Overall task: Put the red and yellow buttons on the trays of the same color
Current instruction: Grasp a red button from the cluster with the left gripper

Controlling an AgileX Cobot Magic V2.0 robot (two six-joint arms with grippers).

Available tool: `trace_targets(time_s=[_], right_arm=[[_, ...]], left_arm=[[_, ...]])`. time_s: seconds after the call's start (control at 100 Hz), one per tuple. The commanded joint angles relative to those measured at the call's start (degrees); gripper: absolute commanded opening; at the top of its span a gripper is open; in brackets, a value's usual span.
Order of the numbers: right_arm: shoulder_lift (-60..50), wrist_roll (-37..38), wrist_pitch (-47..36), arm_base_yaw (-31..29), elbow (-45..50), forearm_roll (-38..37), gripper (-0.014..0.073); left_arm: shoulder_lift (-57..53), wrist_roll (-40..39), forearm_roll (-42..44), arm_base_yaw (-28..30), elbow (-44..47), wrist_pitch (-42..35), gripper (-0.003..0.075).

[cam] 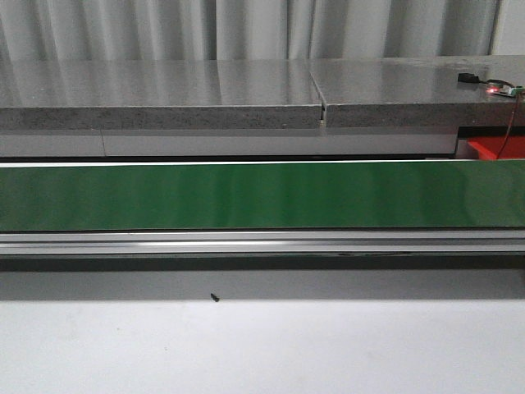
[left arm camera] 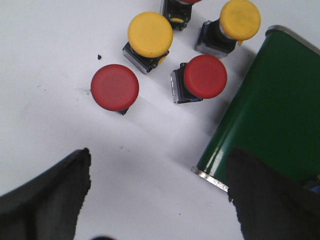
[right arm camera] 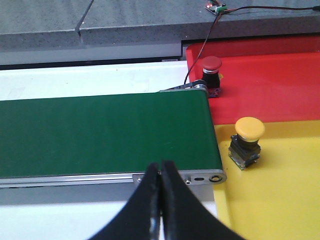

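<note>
Black fingers (left arm camera: 50,195) of the left gripper (left arm camera: 159,192) stand wide apart over bare white table (left arm camera: 45,75), nothing between them. Ahead of that gripper, on the table, sits a loose cluster of buttons: a red button (left arm camera: 115,86) nearest the fingers, a second red button (left arm camera: 204,77) just beside the end of the green conveyor belt (left arm camera: 272,110), a yellow button (left arm camera: 150,35) beyond the first red one, and another yellow button (left arm camera: 239,20) farther along. A fifth button (left arm camera: 176,10) is cut off at the frame edge; only a sliver of red cap shows. None of these five touches a tray.

Right gripper (right arm camera: 161,172): fingers pressed together, tips meeting, nothing held. It hangs over the near edge of the belt's end roller (right arm camera: 200,178).

Past the belt's end lie two trays side by side. Red tray (right arm camera: 280,80) carries one red button (right arm camera: 211,75), upright, close to the belt corner. Yellow tray (right arm camera: 280,190) carries one yellow button (right arm camera: 247,142), upright, near the boundary with the red tray. A thin cable (right arm camera: 197,55) runs from a small circuit board (right arm camera: 216,8) on the grey stone ledge (right arm camera: 125,22) down toward the red tray.

Front view: belt surface (cam: 262,197) bare, no gripper visible; a corner of the red tray (cam: 496,149) shows at far right
</note>
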Motion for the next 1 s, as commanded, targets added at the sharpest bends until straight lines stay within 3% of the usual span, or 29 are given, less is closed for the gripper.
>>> trace_targets(time_s=[0.0,0.99], right_arm=[[0.38,-0.66,-4.15,-0.11,-1.47,-0.37,-0.0068],[0.38,-0.66,-4.15,-0.11,-1.47,-0.37,-0.0068]], left_arm=[[0.78,0.61,-1.55,0.19,-3.04,-1.37,0.0547],[20.11,0.70,2.05,0.19,-14.40,-3.30,0.0523]])
